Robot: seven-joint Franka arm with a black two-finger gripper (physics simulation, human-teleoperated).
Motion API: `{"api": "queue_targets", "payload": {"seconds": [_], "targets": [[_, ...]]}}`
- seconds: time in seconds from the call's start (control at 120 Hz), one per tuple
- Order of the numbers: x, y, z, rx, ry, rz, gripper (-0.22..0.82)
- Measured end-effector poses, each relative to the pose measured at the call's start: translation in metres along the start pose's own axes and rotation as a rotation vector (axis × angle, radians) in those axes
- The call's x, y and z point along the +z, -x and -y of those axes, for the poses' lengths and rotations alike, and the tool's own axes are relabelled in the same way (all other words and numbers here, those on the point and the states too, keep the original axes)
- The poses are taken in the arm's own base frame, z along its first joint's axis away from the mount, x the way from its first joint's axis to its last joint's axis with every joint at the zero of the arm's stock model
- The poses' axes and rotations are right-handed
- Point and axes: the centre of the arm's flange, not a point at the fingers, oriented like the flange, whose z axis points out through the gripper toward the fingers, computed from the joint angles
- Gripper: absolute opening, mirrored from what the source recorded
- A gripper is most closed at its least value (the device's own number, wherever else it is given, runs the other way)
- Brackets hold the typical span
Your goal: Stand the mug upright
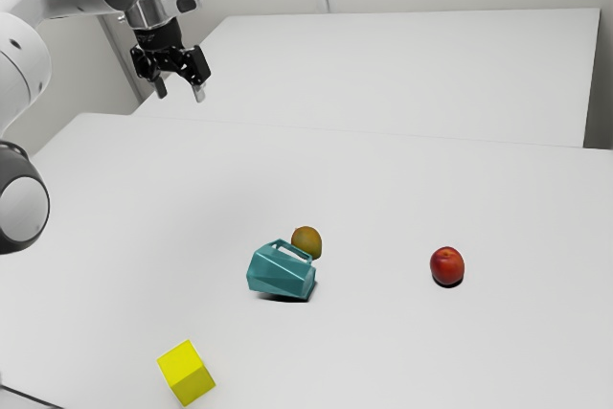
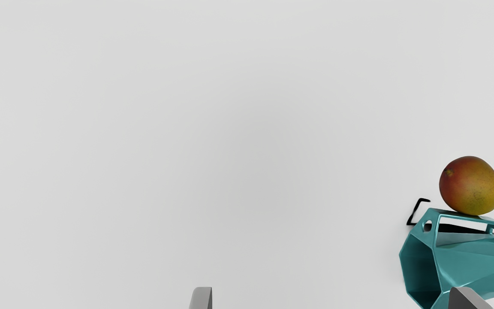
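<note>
Tbl (image 1: 144,237) w/ mug (image 1: 279,276), mango (image 1: 306,240), red fruit (image 1: 447,265), cube (image 1: 187,374)

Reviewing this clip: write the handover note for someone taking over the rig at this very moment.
Gripper: open, empty, raised well clear of the mug.
Mug: on its side on the table, handle uppermost, open mouth showing in the wrist view. The mango sits by its handle; whether they touch I cannot tell.
Also out: yellow cube, red fruit.
Done: no grasp, mug not upright.
Left: reach the mug, grip it, turn it upright, release. The mango may get bumped.
</note>
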Motion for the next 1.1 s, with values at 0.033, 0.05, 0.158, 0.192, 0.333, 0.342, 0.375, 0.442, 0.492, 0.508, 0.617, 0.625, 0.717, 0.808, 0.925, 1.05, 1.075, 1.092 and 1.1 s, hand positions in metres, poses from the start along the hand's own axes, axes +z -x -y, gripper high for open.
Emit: {"api": "queue_targets", "payload": {"seconds": [0.033,0.05,0.158,0.192,0.333,0.342,0.375,0.442,0.492,0.508,0.617,0.625,0.717,0.808,0.925,1.05,1.075,1.092,1.1], "targets": [[-0.001,0.000,0.000,0.001,0.000,-0.001,0.60],[-0.001,0.000,0.000,0.001,0.000,-0.002,0.60],[-0.004,0.000,0.000,0.003,-0.004,-0.008,0.60],[-0.004,0.001,0.000,0.004,-0.005,-0.007,0.60],[0.007,0.003,-0.014,0.018,0.062,0.001,0.60],[0.010,0.004,-0.014,0.018,0.068,0.006,0.60],[0.021,0.009,-0.015,0.016,0.088,0.020,0.60],[0.042,0.020,-0.015,0.006,0.139,0.049,0.60],[0.058,0.028,-0.016,-0.001,0.180,0.068,0.60],[0.063,0.031,-0.017,-0.002,0.194,0.074,0.60],[0.093,0.048,-0.023,-0.007,0.257,0.086,0.60],[0.095,0.050,-0.023,-0.007,0.260,0.086,0.60],[0.112,0.068,-0.026,-0.008,0.293,0.076,0.60],[0.139,0.080,-0.028,-0.009,0.329,0.068,0.60],[0.170,0.088,-0.030,-0.009,0.368,0.060,0.60],[0.196,0.094,-0.032,-0.002,0.399,0.047,0.60],[0.200,0.095,-0.032,-0.001,0.407,0.043,0.60],[0.203,0.096,-0.033,0.000,0.414,0.041,0.60],[0.204,0.096,-0.033,0.000,0.419,0.040,0.60]]}}
